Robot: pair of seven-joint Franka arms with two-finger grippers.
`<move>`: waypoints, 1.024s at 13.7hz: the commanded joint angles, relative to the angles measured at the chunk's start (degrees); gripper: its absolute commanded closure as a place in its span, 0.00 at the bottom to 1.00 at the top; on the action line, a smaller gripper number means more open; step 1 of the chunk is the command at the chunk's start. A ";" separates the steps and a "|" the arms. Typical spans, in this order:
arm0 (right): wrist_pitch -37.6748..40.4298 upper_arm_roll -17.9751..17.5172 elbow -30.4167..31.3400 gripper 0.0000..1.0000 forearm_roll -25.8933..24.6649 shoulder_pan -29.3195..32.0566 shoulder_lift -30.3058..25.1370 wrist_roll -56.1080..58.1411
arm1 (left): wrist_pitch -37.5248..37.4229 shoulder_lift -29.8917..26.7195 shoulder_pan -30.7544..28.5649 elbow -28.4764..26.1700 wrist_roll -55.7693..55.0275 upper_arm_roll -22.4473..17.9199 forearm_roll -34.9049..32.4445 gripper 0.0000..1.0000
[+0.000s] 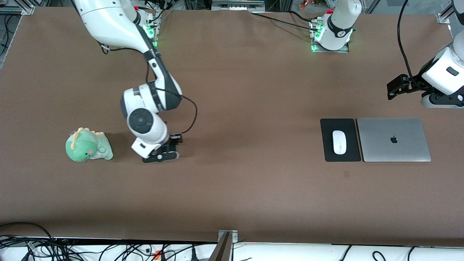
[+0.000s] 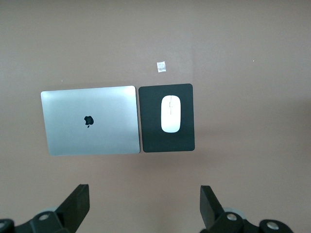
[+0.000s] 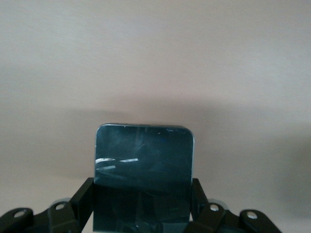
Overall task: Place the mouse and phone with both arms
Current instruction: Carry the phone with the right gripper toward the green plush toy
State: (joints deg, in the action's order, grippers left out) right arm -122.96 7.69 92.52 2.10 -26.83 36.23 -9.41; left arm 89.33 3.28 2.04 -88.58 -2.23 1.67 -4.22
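Observation:
The white mouse (image 1: 339, 142) lies on a black mat (image 1: 328, 148) toward the left arm's end of the table; both also show in the left wrist view, the mouse (image 2: 170, 113) on the mat (image 2: 150, 126). My left gripper (image 1: 397, 87) is open and empty, up over bare table; its fingers (image 2: 77, 201) stand wide apart in the left wrist view. My right gripper (image 1: 163, 152) is raised over the table beside the plush toy. In the right wrist view the right gripper (image 3: 142, 191) is shut on the glossy black phone (image 3: 143, 155). The phone is hidden in the front view.
A closed silver laptop (image 1: 394, 139) lies beside the mat. A green dinosaur plush (image 1: 88, 145) sits toward the right arm's end, close to the right gripper. A small mark (image 1: 347, 174) is on the table nearer the front camera than the mat.

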 commanded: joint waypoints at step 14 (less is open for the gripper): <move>-14.61 -1.19 14.89 0.00 3.44 10.14 -4.58 9.50 | -0.48 -0.73 -0.10 0.08 0.64 0.00 0.00 0.00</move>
State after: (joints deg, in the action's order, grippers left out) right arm -139.56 7.62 106.33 4.54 -17.40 35.73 -0.15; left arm 89.33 3.28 2.04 -88.58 -2.23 1.66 -4.22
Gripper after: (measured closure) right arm 0.079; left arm 0.000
